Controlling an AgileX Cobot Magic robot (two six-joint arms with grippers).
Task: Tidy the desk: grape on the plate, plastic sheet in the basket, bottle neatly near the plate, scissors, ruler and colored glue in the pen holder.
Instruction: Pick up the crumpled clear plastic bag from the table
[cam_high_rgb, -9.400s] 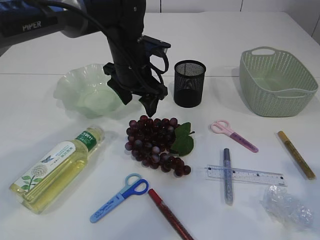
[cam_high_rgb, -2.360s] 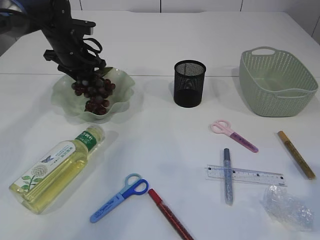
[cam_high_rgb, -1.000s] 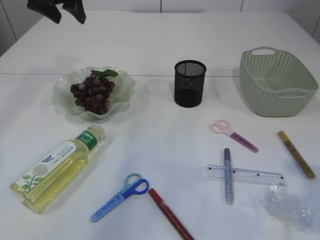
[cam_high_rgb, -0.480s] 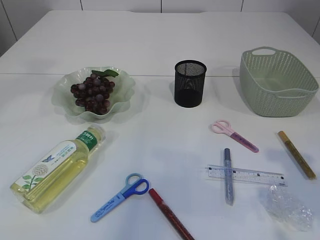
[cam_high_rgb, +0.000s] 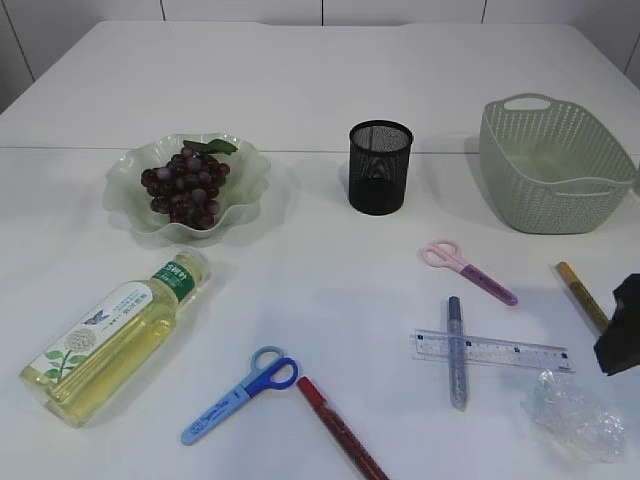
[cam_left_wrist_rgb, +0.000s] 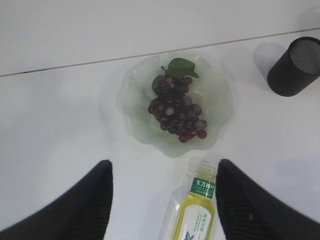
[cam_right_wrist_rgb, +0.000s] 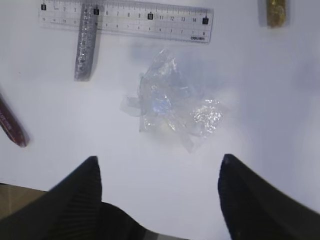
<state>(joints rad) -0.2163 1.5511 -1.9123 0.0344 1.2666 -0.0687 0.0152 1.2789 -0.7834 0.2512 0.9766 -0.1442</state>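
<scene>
In the exterior view, the grape (cam_high_rgb: 185, 187) is seen lying in the plate (cam_high_rgb: 243, 170) toward the desk's far left. The bottle (cam_high_rgb: 112, 337) is laid flat near the left edge, and the plastic sheet (cam_high_rgb: 572, 415) is crumpled at the near right corner — a dark part of the right gripper (cam_high_rgb: 622, 328) shows at the right edge.

In the left wrist view, the left gripper (cam_left_wrist_rgb: 162, 197) is held high above plate and bottle, its fingers (cam_left_wrist_rgb: 82, 200) spread, nothing between them.

In the right wrist view, the right gripper's fingers (cam_right_wrist_rgb: 75, 197) are spread above the plastic sheet — ruler (cam_right_wrist_rgb: 145, 20) and silver glue pen (cam_right_wrist_rgb: 86, 42) lie beyond it.
</scene>
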